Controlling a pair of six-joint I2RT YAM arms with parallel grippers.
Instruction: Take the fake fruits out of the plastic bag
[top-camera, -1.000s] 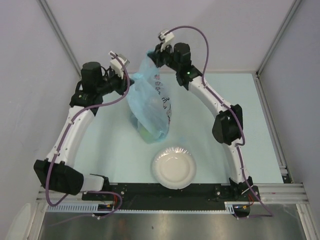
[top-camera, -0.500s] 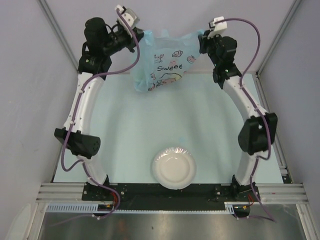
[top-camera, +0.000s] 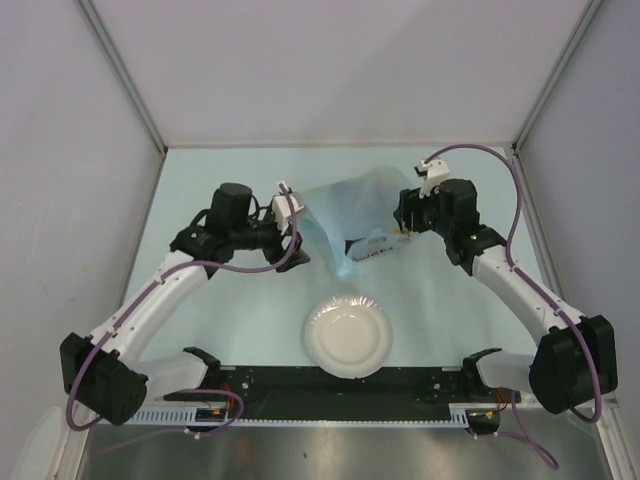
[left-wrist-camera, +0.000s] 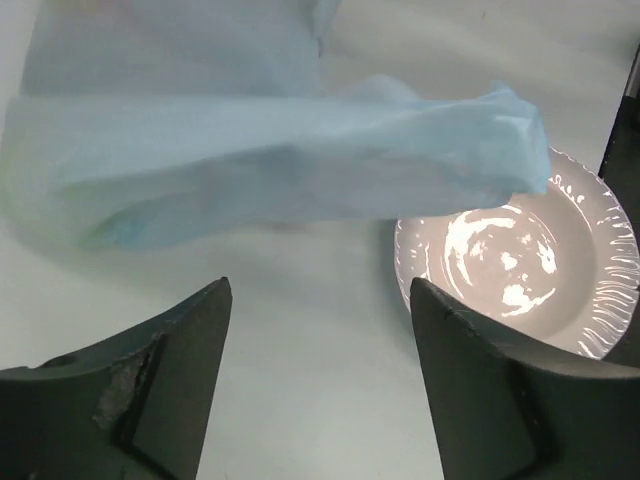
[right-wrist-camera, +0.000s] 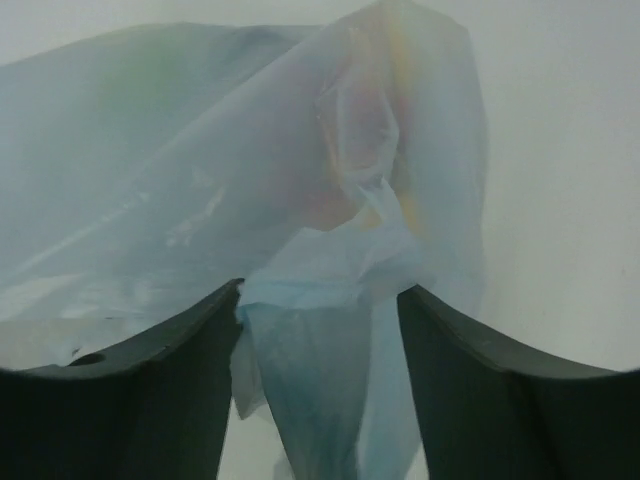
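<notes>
Blue plastic bag (top-camera: 350, 205) between left tool (left-wrist-camera: 318, 300), right tool (right-wrist-camera: 318, 290) | white plate (top-camera: 348, 335) nearby

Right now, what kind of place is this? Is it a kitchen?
Probably a robot testing booth, not a kitchen: a left arm and right arm bolted to a base rail, plain grey walls boxing in the table.

Enclosure: pale grey-white back wall (top-camera: 340, 70), left wall (top-camera: 60, 180) and right wall (top-camera: 605, 170), meeting at slanted aluminium corner posts (top-camera: 120, 75). Table (top-camera: 250, 320) has a pale mint, matte top. Aluminium rail (top-camera: 560, 378) runs along the near edge, with a brushed metal sheet (top-camera: 340, 455) in front. Lighting even and diffuse, shadows soft.
</notes>
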